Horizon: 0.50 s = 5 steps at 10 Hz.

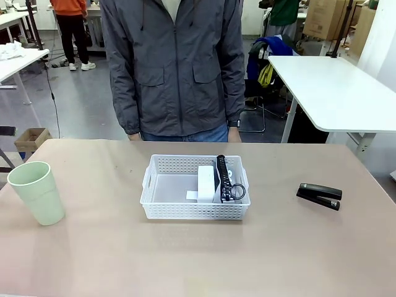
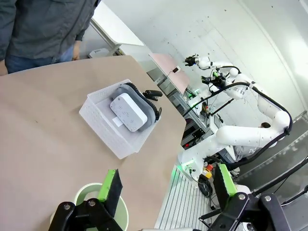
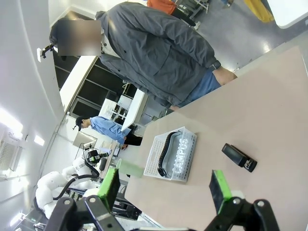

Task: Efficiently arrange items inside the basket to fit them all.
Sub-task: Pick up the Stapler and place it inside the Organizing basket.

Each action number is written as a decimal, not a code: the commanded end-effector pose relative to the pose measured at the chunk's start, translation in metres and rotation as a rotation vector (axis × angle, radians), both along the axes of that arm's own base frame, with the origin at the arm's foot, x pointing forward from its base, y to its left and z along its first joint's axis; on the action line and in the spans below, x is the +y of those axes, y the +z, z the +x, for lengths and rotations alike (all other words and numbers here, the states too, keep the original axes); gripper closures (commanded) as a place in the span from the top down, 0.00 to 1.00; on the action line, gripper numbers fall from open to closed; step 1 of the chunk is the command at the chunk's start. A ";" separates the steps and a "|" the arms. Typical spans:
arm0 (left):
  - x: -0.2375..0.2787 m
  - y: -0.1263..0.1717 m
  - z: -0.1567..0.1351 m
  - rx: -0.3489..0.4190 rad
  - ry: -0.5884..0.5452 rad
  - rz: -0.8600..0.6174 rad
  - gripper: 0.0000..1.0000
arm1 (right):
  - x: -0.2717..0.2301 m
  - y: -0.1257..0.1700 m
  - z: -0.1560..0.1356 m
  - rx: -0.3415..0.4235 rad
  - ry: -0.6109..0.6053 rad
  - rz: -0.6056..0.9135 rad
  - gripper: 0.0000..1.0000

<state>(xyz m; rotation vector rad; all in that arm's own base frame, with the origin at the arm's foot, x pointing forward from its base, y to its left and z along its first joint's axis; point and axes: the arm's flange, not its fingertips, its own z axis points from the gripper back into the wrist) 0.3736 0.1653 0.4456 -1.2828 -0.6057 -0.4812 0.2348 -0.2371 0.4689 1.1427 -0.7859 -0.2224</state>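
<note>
Basket (image 1: 193,210), white with lattice sides and cut-out handles, sits at the middle of the tan surface (image 1: 185,266), in front of the person (image 1: 176,68), who stands at the far edge with arms hanging down. The left arm's jaws stand wide open and empty, held above the surface's left end and tilted down toward it. One of their green pads (image 2: 109,185) overlaps the rim of the pale green cup (image 2: 84,195) below. The right arm's jaws are likewise spread wide with nothing between them. They are raised above the right end and look across the surface toward the person, their fingers (image 3: 219,185) apart from every object. In the basket's right half a thin grey object (image 1: 228,180) stands on its edge along the wall, its black edge a ribbed strip with a loop at the near end. A small white boxy object (image 1: 205,182) stands just beside the grey one on its left; whether it leans on the grey one is unclear. The cup stands upright near the surface's left edge, well apart from the basket. A black stapler (image 1: 319,195) lies closed well to the basket's right.
</note>
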 end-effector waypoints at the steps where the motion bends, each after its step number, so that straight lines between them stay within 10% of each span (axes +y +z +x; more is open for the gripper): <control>1: 0.001 0.002 -0.002 -0.013 -0.012 -0.005 1.00 | 0.000 0.000 0.001 -0.039 0.000 0.000 1.00; 5: 0.001 0.002 -0.002 -0.013 -0.012 -0.005 1.00 | 0.000 0.000 0.001 -0.039 0.000 0.000 1.00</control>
